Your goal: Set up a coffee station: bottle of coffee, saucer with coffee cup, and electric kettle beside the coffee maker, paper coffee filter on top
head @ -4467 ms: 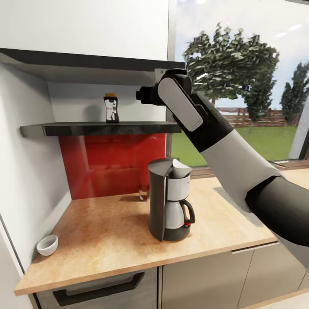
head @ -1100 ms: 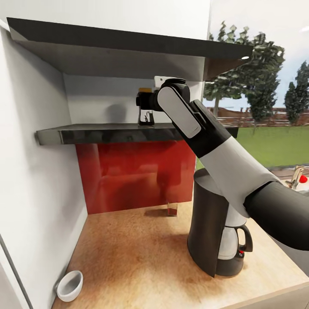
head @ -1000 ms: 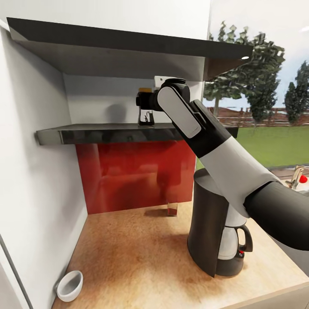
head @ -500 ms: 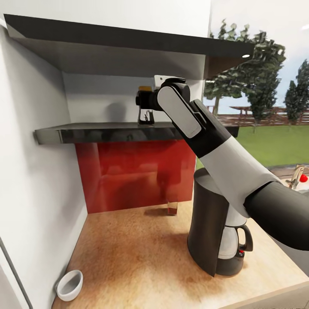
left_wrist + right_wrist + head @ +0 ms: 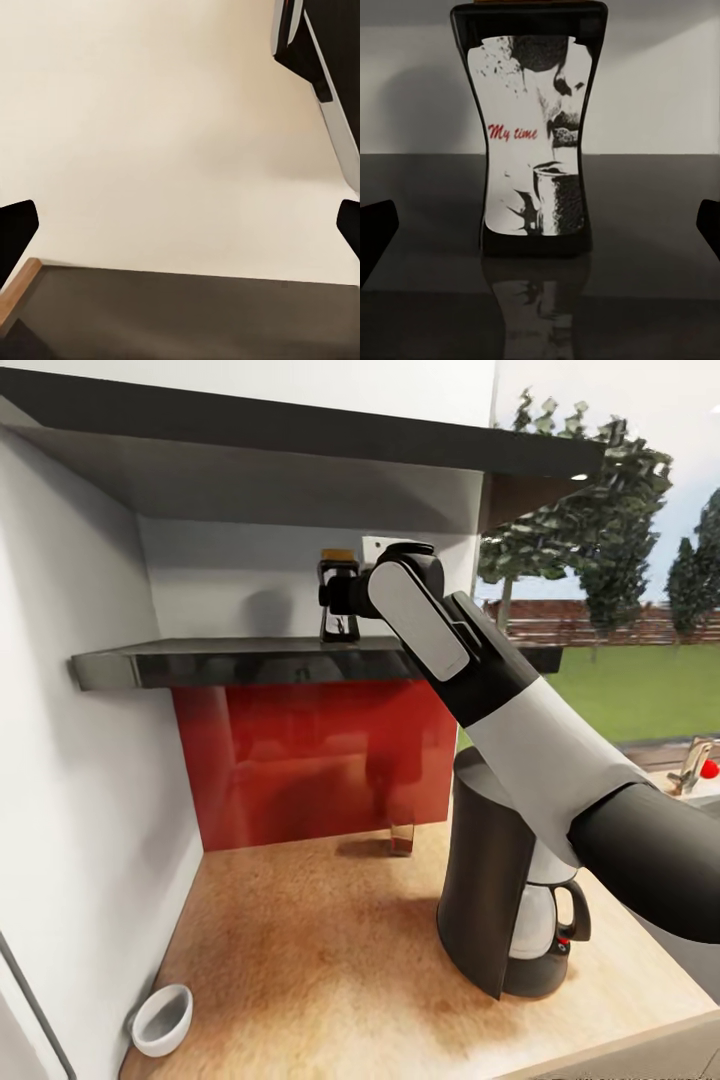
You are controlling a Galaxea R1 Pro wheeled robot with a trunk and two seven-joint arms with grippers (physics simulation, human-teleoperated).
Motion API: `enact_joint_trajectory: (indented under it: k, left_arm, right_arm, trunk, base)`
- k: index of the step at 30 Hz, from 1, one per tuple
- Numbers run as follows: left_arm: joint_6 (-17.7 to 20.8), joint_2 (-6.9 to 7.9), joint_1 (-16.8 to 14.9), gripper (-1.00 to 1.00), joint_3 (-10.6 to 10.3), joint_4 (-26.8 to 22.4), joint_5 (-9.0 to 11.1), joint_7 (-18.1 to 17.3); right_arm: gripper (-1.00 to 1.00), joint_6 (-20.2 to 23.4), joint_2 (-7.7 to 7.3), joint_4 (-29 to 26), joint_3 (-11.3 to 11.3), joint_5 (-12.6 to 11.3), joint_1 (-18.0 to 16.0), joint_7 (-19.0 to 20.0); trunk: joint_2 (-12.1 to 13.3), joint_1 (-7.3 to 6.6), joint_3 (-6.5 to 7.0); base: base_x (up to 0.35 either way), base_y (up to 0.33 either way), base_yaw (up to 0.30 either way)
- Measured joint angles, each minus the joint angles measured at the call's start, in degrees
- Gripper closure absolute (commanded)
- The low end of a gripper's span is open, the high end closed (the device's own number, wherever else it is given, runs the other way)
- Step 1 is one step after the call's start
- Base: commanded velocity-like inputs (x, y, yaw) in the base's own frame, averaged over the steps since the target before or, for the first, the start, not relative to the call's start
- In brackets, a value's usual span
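Note:
The bottle of coffee [image 5: 337,572] stands upright on the dark kitchen shelf [image 5: 240,661]; its white-and-red label [image 5: 536,135] faces the right wrist camera. My right gripper [image 5: 329,598] is raised to shelf height just in front of it, open, with the fingertips [image 5: 376,232] wide on either side and not touching. The coffee maker [image 5: 495,900] stands on the countertop [image 5: 320,950], its top hidden by my right arm. The coffee cup [image 5: 162,1019] sits at the counter's near left corner. My left gripper [image 5: 180,229] is open over a cream surface.
A red backsplash [image 5: 310,760] lies under the shelf, with a small glass [image 5: 401,836] at its foot. A white wall closes the left side. A dark cabinet underside [image 5: 300,450] hangs above the shelf. A window is at the right.
The camera has come closer and shifted, then tilted a little. The bottle now shows higher behind my right gripper. The right gripper stays open at the bottle.

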Motion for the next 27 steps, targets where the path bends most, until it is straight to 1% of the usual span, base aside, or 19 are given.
enact_joint_trajectory:
  k: [8,13,18,22,27]
  left_arm:
    - [0.1,0.00,0.0,-1.00,0.0,0.0,0.0,0.0]
    - [0.1,0.00,0.1,-1.00,0.0,0.0,0.0,0.0]
    - [0.1,0.00,0.1,-1.00,0.0,0.0,0.0,0.0]
    - [0.1,0.00,0.1,-1.00,0.0,0.0,0.0,0.0]
    - [0.1,0.00,0.1,-1.00,0.0,0.0,0.0,0.0]
  right_arm:
    - [-1.00,0.0,0.00,0.3,-0.1,-0.1,0.0,0.0]
    - [-1.00,0.0,0.00,0.1,-0.2,-0.2,0.0,-0.1]
    - [-1.00,0.0,0.00,-0.4,-0.1,-0.1,0.0,-0.2]
    - [-1.00,0.0,0.00,-2.4,0.1,-0.1,0.0,-0.3]
    - [-1.00,0.0,0.00,-3.0,0.1,-0.1,0.0,-0.3]
  trunk:
    - [0.0,-0.01,-0.74]
    - [0.0,0.00,-1.12]
    - [0.0,-0.01,-1.23]
    - [0.0,-0.02,-1.23]
    - [0.0,-0.01,-1.23]
  base:
    - [0.107,0.000,0.000]
    - [0.035,0.000,0.000]
    - [0.039,0.012,0.000]
    - [0.169,0.162,0.000]
    - [0.065,0.065,0.000]
